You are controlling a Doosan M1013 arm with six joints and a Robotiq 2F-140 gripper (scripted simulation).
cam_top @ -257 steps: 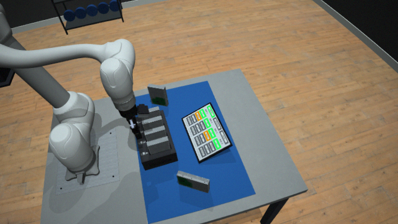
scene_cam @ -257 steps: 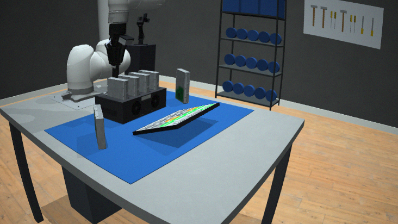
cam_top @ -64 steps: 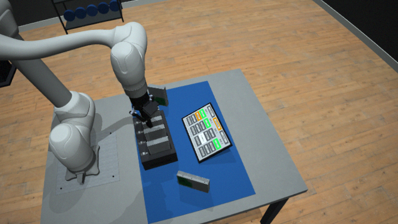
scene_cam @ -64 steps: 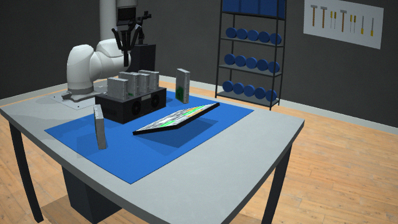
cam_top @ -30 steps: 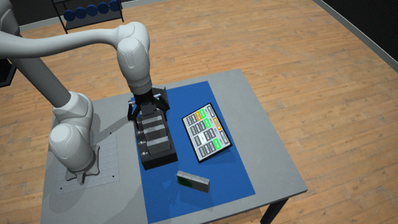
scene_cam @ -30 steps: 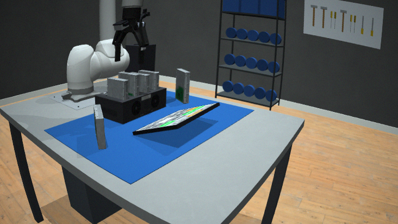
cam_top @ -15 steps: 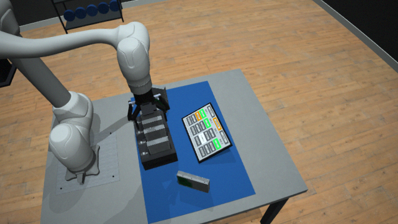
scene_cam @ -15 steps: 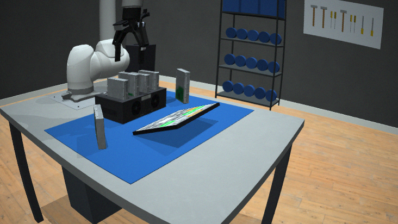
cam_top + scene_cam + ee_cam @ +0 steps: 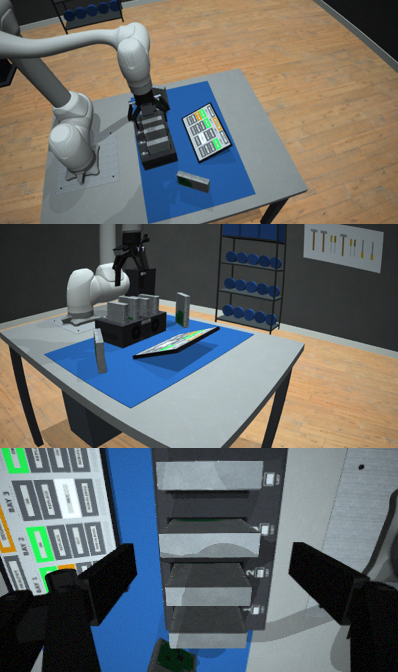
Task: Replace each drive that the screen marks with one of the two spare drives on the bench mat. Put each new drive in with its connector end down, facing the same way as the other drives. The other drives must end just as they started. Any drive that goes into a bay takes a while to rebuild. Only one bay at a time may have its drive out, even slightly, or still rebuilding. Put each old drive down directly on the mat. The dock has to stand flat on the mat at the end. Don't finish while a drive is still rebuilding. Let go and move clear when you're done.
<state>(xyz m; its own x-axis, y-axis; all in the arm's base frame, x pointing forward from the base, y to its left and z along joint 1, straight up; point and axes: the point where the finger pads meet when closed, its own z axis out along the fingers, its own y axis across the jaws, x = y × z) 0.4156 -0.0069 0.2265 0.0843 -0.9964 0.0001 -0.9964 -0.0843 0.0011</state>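
The black dock (image 9: 160, 161) (image 9: 114, 334) stands on the blue mat (image 9: 234, 178) (image 9: 133, 391) with a drive in each of four bays. The bay 3 drive (image 9: 129, 303) (image 9: 210, 545) stands higher than its neighbours. The screen (image 9: 206, 132) (image 9: 178, 339) lights a white field for bay 3, green for bays 2 and 4, green and orange for bay 1. One loose drive (image 9: 199, 184) (image 9: 100, 354) stands near the mat's front. Another loose drive (image 9: 182, 309) (image 9: 175, 655) stands beyond the dock's bay 1 end. My gripper (image 9: 149, 113) (image 9: 129, 284) (image 9: 212, 558) is open and empty above the dock.
The screen's tilted panel overhangs the mat beside the dock. The arm's base (image 9: 75, 155) (image 9: 80, 315) is on the grey table (image 9: 267, 130) (image 9: 211, 379) at the dock's other side. A shelf rack (image 9: 247, 267) stands on the floor behind the table.
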